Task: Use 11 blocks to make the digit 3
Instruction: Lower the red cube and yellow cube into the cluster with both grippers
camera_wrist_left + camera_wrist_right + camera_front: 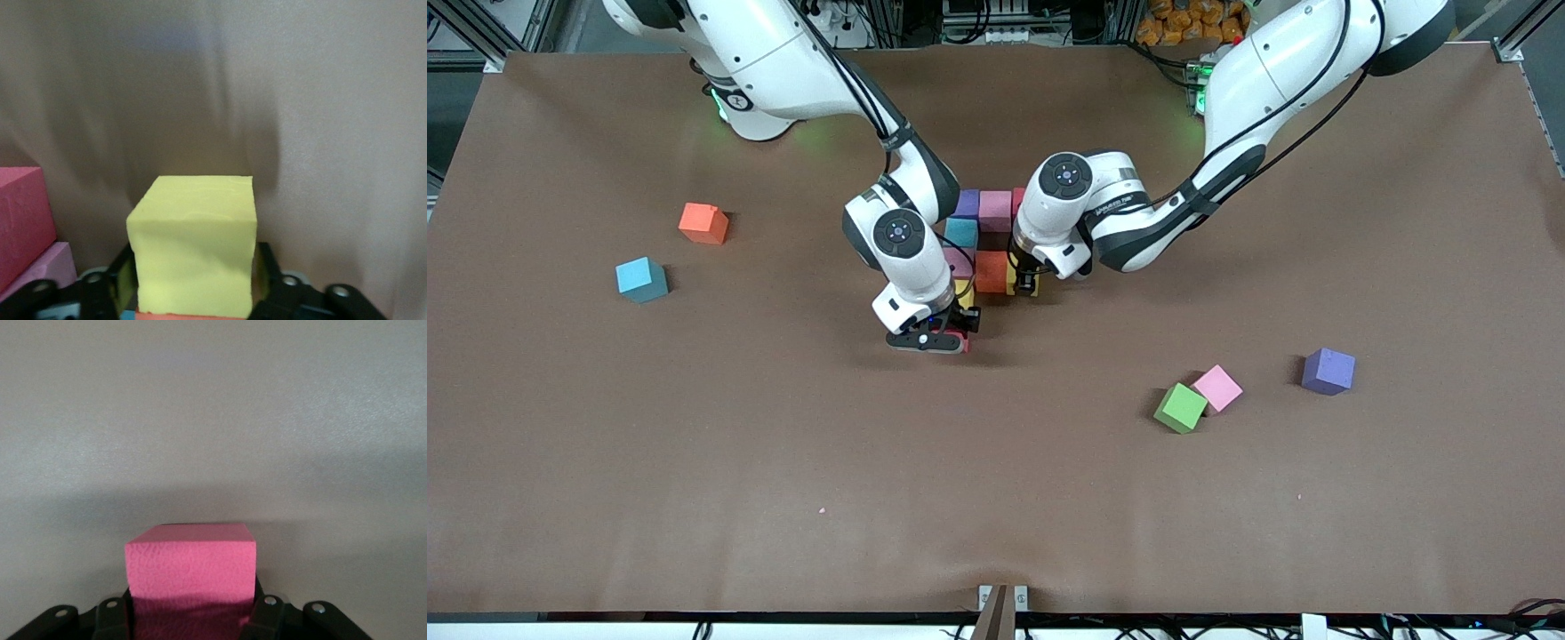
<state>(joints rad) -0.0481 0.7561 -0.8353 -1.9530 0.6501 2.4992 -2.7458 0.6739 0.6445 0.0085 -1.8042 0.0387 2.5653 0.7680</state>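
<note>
My right gripper [958, 338] clamped on a pink block [191, 568] at the cluster's [989, 238] near edge, my left gripper [1028, 283] opening around a yellow block [195, 244] beside the red block [991, 271], green block [1180, 408], orange block [703, 223] scattered well apart.

Both of your arms wear glossy white rounded shells with dark grey to black bands at the joints. Each wrist carries a round black cap with a small blue-ringed centre. Black cables run along the outside of both arms, strapped down near the elbows with black clips. A green light glows at each base. The right end effector [930, 340] is black, with pale screw heads showing on its finger mounts. The left end effector [1028, 283] is black too, below a white flange, with the same silver screws.
</note>
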